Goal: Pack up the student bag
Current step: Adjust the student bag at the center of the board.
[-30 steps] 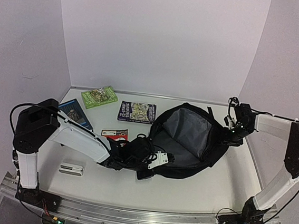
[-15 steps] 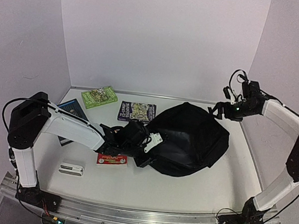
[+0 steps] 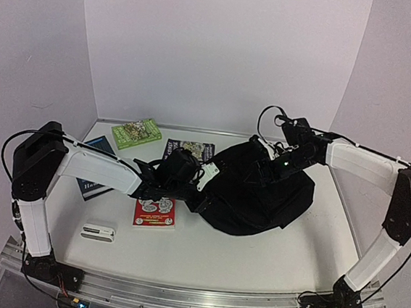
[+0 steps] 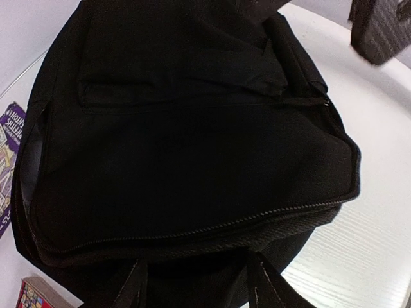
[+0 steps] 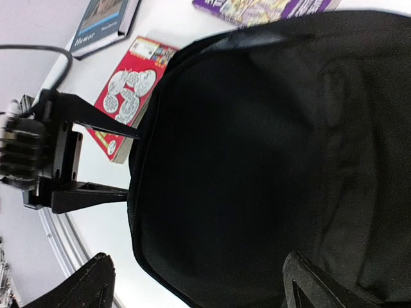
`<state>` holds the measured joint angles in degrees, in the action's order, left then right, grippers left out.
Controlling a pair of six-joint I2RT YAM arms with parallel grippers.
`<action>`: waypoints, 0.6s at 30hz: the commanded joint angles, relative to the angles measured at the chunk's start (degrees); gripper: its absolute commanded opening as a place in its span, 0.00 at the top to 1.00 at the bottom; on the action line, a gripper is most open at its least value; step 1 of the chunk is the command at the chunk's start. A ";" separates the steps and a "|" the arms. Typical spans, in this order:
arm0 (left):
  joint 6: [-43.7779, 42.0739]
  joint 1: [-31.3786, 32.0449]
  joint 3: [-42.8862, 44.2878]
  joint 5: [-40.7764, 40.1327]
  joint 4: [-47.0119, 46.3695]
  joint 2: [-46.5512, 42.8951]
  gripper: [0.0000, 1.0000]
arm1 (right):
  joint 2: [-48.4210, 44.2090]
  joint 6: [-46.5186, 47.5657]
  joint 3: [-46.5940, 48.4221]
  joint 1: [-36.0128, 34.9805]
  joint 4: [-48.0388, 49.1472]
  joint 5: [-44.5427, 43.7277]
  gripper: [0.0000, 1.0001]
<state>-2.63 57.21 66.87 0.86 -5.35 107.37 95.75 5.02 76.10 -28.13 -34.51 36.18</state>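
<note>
The student bag is a big black backpack lying on the white table, its flap down over the opening. It fills the left wrist view and the right wrist view. My left gripper is at the bag's left edge, open, fingertips against the zip seam and gripping nothing. From the right wrist view its two fingers stand spread. My right gripper hovers over the bag's top, open wide and empty.
A red comic book lies just left of the bag, beside the left gripper. A purple book, a green book and a blue book lie toward the back left. A small white object sits near the front left.
The bag was held open a second ago; its flap has dropped shut. My left gripper has let go and opened. My right arm swung from the right wall to above the bag.
</note>
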 commanded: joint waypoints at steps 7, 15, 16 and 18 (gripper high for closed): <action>1.87 -0.05 -0.10 2.62 -4.73 0.16 0.51 | 7.52 -2.36 2.48 -5.65 -0.06 6.61 0.19; 4.07 -0.02 -1.31 0.14 -4.99 -0.25 0.51 | 11.20 -3.16 5.13 -6.20 0.06 -1.89 0.75; 4.18 -0.11 -1.69 -0.86 -4.69 -0.41 0.50 | 10.62 -3.18 5.25 -6.16 0.05 -3.77 0.86; 4.25 -0.33 -2.15 -3.41 -3.62 -0.29 0.47 | 8.88 -3.18 5.36 -5.91 -0.03 -6.22 1.00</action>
<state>0.04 57.21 66.05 1.78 -8.01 107.44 107.04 1.98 78.79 -34.50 -34.74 36.87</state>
